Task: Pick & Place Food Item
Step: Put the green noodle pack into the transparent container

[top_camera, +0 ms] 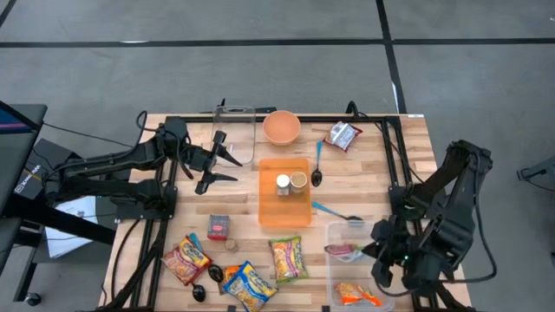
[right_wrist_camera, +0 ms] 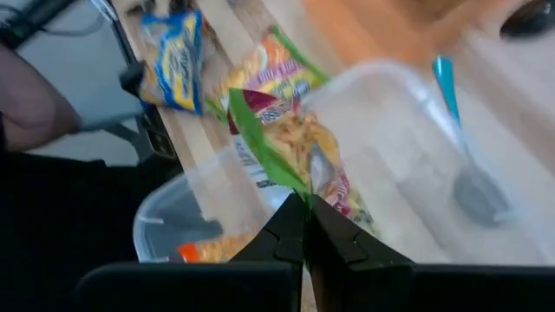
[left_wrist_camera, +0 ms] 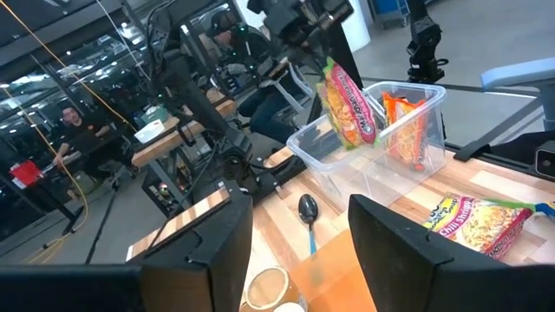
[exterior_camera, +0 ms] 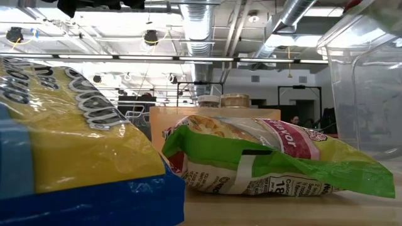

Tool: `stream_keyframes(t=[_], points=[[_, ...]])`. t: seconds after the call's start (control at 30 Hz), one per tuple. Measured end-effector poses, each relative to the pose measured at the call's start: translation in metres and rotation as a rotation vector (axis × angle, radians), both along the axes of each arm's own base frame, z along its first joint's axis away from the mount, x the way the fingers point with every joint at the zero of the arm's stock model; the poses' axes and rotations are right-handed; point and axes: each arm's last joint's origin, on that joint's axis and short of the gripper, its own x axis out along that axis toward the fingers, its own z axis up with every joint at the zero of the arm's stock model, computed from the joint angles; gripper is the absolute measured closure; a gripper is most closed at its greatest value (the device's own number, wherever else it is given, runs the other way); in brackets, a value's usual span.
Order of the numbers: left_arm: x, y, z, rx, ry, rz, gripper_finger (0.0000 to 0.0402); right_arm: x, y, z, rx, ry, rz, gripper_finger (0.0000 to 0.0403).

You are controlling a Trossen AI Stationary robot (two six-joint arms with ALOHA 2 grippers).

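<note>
Pressed tight on the top edge of a green-and-pink packet, the right pincer hangs the packet over a clear bin at the surface's near right corner; the left wrist view shows the packet dangling upright with its lower end still above the bin, beside an orange packet standing against the far wall. In the high view the right pincer sits above that bin, with the orange packet in the bin's near part. To finish this step well, I judge the packet should be lowered until its bottom rests on the bin floor before the fingers part, so it slumps inward and not over the rim; a slight shift toward the bin's middle would keep it off the wall. Just outside lie a blue spoon and more packets on the surface, none in the way. Farther off, the left pincer hovers half spread and holding nothing, near the orange tray with two small jars. A person sits in the room beyond.
</note>
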Motion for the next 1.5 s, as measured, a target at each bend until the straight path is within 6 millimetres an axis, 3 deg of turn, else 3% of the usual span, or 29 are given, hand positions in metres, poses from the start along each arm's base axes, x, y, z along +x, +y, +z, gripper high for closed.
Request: stream_keyframes(t=[0.2, 0.7, 1.2, 1.5], points=[[0.000, 0.000, -0.001, -0.006, 0.013, 0.000, 0.0220, 0.003, 0.013, -0.013, 0.013, 0.090, 0.015, 0.0403], [0.000, 0.000, -0.001, -0.007, 0.015, 0.000, 0.0220, -0.020, 0.024, -0.015, 0.038, 0.094, -0.004, 0.0403], [0.000, 0.000, -0.002, -0.012, 0.027, 0.000, 0.0220, -0.005, 0.028, -0.022, 0.068, 0.115, 0.038, 0.0403], [0.000, 0.000, -0.003, -0.013, 0.029, 0.000, 0.0220, 0.009, 0.047, -0.055, -0.014, 0.250, 0.064, 0.0403]])
